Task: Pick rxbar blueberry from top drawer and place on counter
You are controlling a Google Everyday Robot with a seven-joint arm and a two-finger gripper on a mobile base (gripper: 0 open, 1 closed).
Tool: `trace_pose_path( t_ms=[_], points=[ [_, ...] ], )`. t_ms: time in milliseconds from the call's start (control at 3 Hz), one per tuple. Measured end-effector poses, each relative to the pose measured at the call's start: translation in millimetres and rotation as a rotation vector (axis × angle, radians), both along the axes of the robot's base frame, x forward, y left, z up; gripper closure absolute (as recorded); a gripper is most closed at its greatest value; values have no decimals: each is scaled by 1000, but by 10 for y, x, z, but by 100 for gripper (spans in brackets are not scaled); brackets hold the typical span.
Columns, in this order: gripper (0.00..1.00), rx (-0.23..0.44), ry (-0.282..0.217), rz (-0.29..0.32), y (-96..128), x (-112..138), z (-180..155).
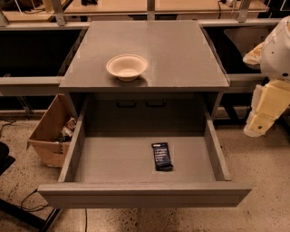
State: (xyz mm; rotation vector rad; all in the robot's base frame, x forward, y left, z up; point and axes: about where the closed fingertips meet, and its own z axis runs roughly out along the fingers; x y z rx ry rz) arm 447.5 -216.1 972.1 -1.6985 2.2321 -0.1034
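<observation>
The rxbar blueberry (161,156) lies flat on the grey floor of the open top drawer (145,194), right of its middle, dark wrapper with pale print facing up. The counter (181,54) is the grey cabinet top behind the drawer. My gripper (265,111) hangs at the right edge of the view, beside the cabinet's right side, above the floor, outside the drawer and well to the right of the bar. It holds nothing that I can see.
A pale bowl (127,66) stands on the counter's front left. A brown cardboard box (52,131) with items sits on the floor left of the drawer. Wooden benches (136,7) stand behind. Cables lie on the floor at the lower left.
</observation>
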Motion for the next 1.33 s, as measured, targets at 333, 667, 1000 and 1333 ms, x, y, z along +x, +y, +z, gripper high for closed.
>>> trace_pose_path(
  t_ms=[333, 667, 1000, 1333],
  points=[
    [0, 55, 11, -75, 52, 419, -308],
    [0, 65, 49, -218, 139, 920, -781],
    [0, 1, 104, -349, 210, 1230, -1227],
    [0, -85, 185, -480, 312, 1390, -1681]
  ],
)
